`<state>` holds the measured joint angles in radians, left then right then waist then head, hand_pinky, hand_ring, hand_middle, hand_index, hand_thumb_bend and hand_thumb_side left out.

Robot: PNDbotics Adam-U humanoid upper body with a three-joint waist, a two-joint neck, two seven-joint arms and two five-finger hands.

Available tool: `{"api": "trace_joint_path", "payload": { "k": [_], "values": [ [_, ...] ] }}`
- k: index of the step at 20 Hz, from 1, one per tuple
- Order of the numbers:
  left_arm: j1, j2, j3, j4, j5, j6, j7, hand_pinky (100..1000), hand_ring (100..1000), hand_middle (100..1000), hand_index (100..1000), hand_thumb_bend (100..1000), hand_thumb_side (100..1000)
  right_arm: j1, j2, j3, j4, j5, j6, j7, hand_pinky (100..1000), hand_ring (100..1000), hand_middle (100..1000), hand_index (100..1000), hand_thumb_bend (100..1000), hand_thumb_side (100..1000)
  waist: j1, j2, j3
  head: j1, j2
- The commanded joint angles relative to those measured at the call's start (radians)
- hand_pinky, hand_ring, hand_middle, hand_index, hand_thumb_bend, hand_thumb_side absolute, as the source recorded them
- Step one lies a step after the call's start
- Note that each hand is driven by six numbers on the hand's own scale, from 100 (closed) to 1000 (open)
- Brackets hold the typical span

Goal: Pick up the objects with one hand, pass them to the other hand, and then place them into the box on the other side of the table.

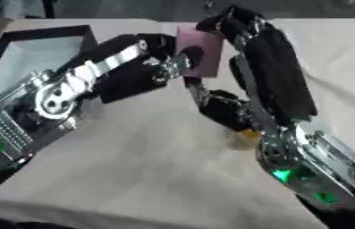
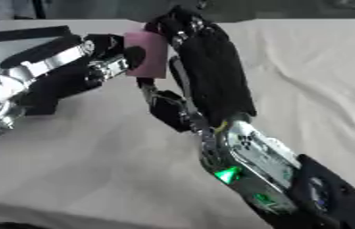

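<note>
Above beige cloth (image 1: 149, 170), both hands (image 1: 161, 51) (image 1: 239, 31) pinch upright pink block (image 2: 147, 53).

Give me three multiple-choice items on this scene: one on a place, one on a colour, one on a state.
1. Where is the box?
A. far left of the table
B. far right
C. near edge, centre

2. What colour is the block between the robot hands?
A. green
B. pink
C. blue

3. Where is that object?
A. lying on the table
B. inside the box
C. held up between the left robot hand and right robot hand

Key: 1 A, its dark rim sits at upper left; 2 B, it looks dusky pink; 3 C, both hands meet at it above the cloth.
</note>
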<state>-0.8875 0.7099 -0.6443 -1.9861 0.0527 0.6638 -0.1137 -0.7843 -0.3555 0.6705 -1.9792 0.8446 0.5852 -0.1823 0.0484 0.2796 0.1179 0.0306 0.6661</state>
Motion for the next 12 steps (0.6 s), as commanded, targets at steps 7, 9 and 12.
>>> {"api": "trace_joint_path", "payload": {
  "k": [7,9,12],
  "values": [
    [-0.017,-0.005,-0.002,-0.014,0.036,0.000,-0.006,1000,871,761,827,216,938,-0.022,-0.006,-0.006,-0.021,-0.027,-0.026,-0.020,725,645,536,450,100,100,0.013,-0.005,-0.002,0.002,-0.005],
    [-0.013,-0.003,-0.003,-0.014,0.046,0.004,0.000,1000,870,760,822,208,928,-0.022,-0.006,-0.007,-0.021,-0.030,-0.028,-0.026,723,644,536,450,100,100,0.014,-0.006,-0.002,0.001,-0.006],
    [-0.011,-0.003,-0.002,-0.014,0.059,0.009,0.016,1000,859,742,781,171,901,-0.022,-0.006,-0.007,-0.021,-0.039,-0.035,-0.035,722,644,537,450,100,100,0.013,-0.006,-0.001,0.002,-0.007]
  ]
}}
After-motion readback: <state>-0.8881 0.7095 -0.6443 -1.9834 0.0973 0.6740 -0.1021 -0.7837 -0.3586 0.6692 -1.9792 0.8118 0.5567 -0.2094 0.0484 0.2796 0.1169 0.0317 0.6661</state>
